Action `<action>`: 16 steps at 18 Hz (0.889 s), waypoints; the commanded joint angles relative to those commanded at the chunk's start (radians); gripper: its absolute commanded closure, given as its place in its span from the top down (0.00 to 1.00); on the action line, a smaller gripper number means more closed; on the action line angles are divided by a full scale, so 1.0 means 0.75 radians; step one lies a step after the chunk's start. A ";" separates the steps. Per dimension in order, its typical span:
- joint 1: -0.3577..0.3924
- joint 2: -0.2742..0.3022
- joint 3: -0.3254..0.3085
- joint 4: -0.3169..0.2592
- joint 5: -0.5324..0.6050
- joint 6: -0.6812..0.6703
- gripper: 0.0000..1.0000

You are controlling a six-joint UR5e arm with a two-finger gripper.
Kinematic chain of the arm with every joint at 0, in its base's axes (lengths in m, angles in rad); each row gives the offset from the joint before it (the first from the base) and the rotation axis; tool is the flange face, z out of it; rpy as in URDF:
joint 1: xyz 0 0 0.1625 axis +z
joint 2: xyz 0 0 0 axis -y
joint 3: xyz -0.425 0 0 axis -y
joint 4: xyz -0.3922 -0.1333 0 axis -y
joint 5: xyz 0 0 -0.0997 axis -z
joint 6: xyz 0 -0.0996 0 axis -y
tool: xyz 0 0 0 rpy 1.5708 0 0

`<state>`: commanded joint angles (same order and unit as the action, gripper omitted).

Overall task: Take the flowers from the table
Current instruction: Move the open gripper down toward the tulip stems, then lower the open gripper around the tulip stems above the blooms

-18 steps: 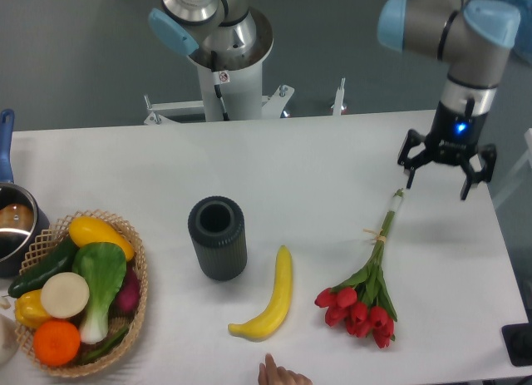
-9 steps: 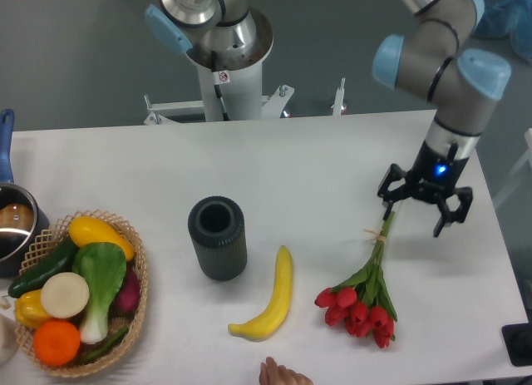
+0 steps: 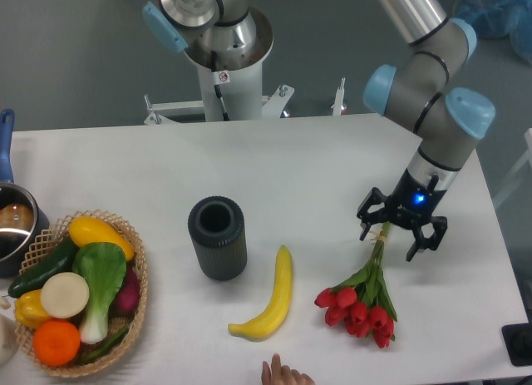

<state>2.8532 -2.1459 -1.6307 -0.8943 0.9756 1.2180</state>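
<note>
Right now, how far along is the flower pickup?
Done: the end effector is positioned over the stems of the flowers, fingers open. In hand: nothing; the flowers lie flat on the table, right of the banana. Left: lower, close on the stems, and lift.

The scene is lit brightly and evenly, apparently from overhead. The white table (image 3: pixel 299 165) is rendered almost featureless, though no hard glare is seen on it. Soft, short shadows are cast beside the dark cylinder (image 3: pixel 218 237) and under the banana (image 3: pixel 271 297). A bright highlight is caught on the metal arm base (image 3: pixel 223 36) at upper centre. Slight softness is noticed throughout, and fine detail at the gripper (image 3: pixel 394 231) is lost against its dark body.
</note>
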 joint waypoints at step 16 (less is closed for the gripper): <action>-0.010 -0.088 0.041 0.037 -0.027 0.000 1.00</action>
<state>2.8456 -2.2120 -1.5999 -0.8667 0.9557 1.2180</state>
